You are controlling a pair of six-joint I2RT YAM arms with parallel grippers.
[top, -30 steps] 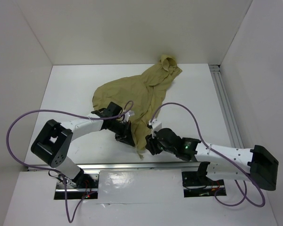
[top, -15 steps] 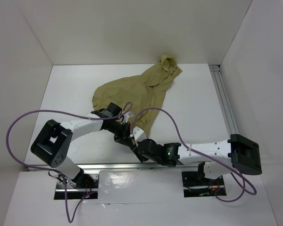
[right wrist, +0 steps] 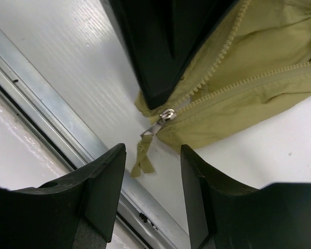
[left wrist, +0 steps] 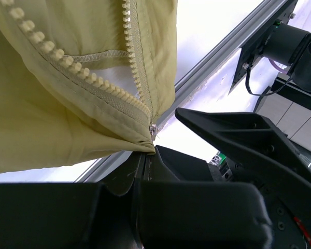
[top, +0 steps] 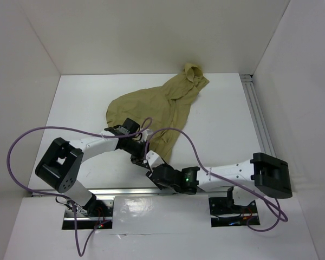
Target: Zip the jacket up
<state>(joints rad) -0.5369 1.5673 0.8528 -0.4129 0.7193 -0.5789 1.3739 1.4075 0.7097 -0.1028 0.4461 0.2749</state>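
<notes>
The olive-tan jacket [top: 151, 108] lies spread on the white table, hood at the far right. Its lower front corner reaches down to the near edge. My left gripper [top: 142, 156] is shut on that bottom hem corner [left wrist: 140, 145], just below the zipper's end. Two rows of zipper teeth [left wrist: 137, 78] part above it. The metal zipper slider [right wrist: 167, 115] sits at the bottom, and its fabric pull tab [right wrist: 143, 158] hangs on the table. My right gripper [right wrist: 152, 151] is open, its fingers either side of the pull tab without touching it. In the top view the right gripper [top: 153, 166] is close against the left one.
An aluminium rail [top: 124, 190] runs along the table's near edge, right below the pull tab [right wrist: 67, 129]. A second rail [top: 258, 122] lines the right side. White walls enclose the table. A purple cable [top: 184, 135] loops over the jacket's lower part.
The right arm has swung left along the near edge until its gripper reached the jacket's lower corner beside the left gripper. The left arm and jacket have stayed put.
</notes>
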